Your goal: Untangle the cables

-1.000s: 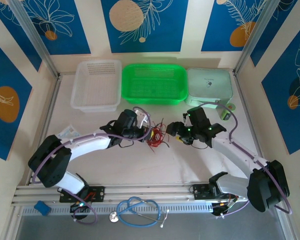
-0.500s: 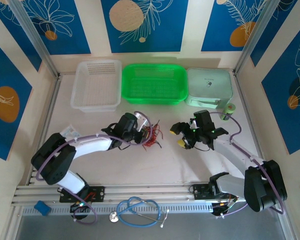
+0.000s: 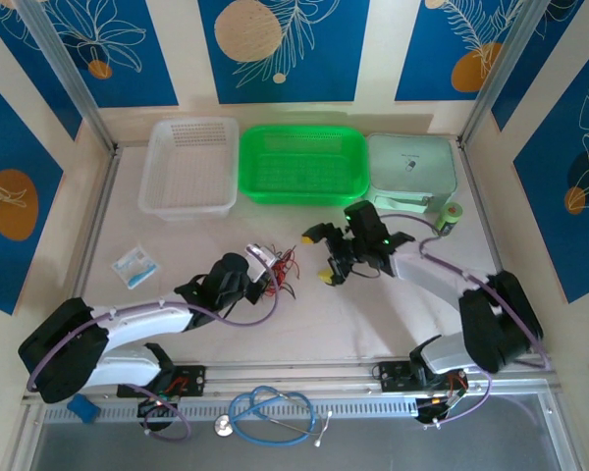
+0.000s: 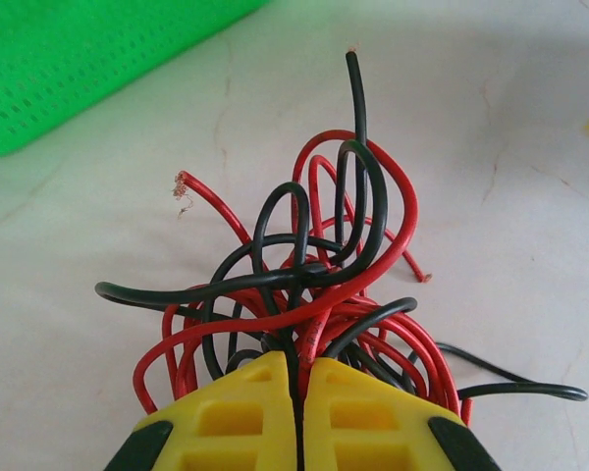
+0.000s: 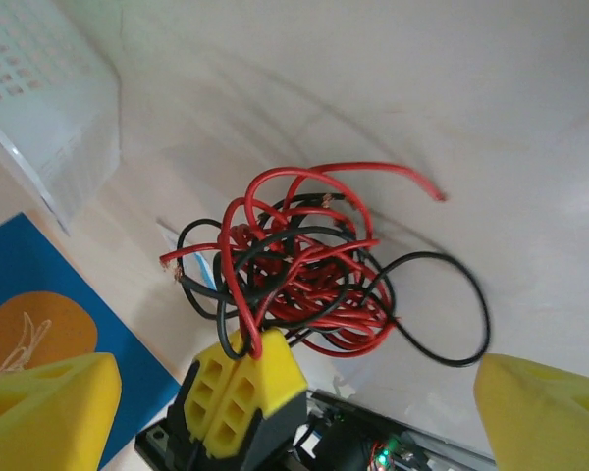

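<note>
Gripping the cables point(image 4: 314, 285) tight, L gripper point(image 4: 296, 397) is sitting fully closed on red/blk strands. R gripper point(image 3: 322, 255) is hanging near tangle, jaws spread wide, holding nothing.

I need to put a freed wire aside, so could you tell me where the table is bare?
Bare table lies between the cables and the front rail, and between the white basket and the packet. The centre is crowded: the left end effector grips the cables, the open right end effector beside them.
</note>
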